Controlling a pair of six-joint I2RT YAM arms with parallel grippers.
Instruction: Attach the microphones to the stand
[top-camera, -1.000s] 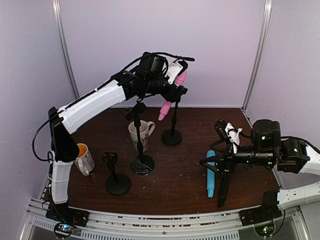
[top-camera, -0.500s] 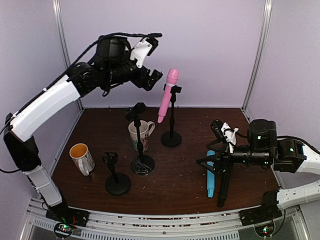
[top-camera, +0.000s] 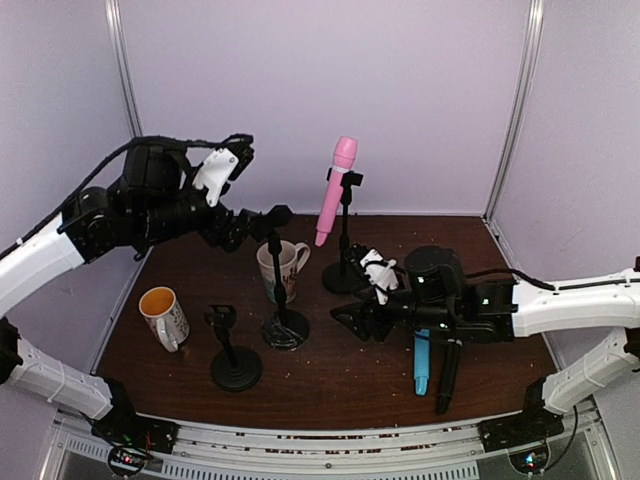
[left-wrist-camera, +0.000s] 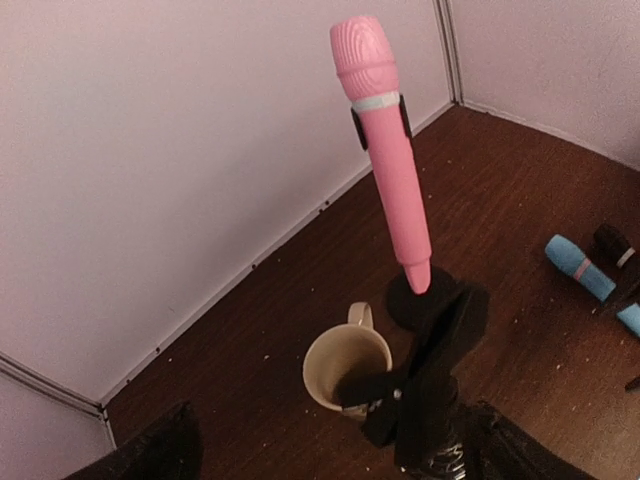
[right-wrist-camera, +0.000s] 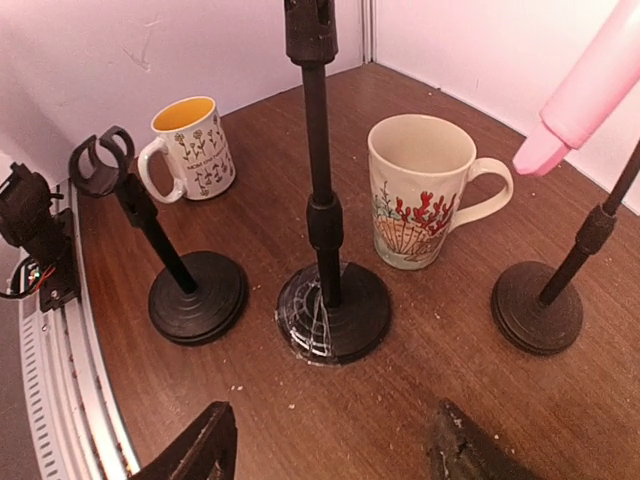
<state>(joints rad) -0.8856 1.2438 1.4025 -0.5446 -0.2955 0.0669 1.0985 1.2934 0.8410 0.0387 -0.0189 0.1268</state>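
Note:
The pink microphone (top-camera: 335, 195) sits tilted in the clip of the back stand (top-camera: 344, 270), head up; the left wrist view shows this pink microphone (left-wrist-camera: 385, 140) free of any fingers. The light blue microphone (top-camera: 422, 365) and the black microphone (top-camera: 447, 378) lie side by side on the table under the right arm. My left gripper (top-camera: 240, 228) hangs open and empty, high beside the clip of the middle stand (top-camera: 284, 325). My right gripper (top-camera: 350, 322) is open and empty, low over the table, facing the middle stand's base (right-wrist-camera: 330, 310). A short stand (top-camera: 235, 368) has an empty clip.
A white mug with a red coral print (top-camera: 283, 268) stands just behind the middle stand. A second mug with an orange inside (top-camera: 165, 315) stands at the left edge. Pale walls and metal posts close the back and sides.
My left gripper let go of the pink microphone, which stays in the back stand's clip, and drew back left. My right arm swung left, past the lying microphones, towards the middle stand.

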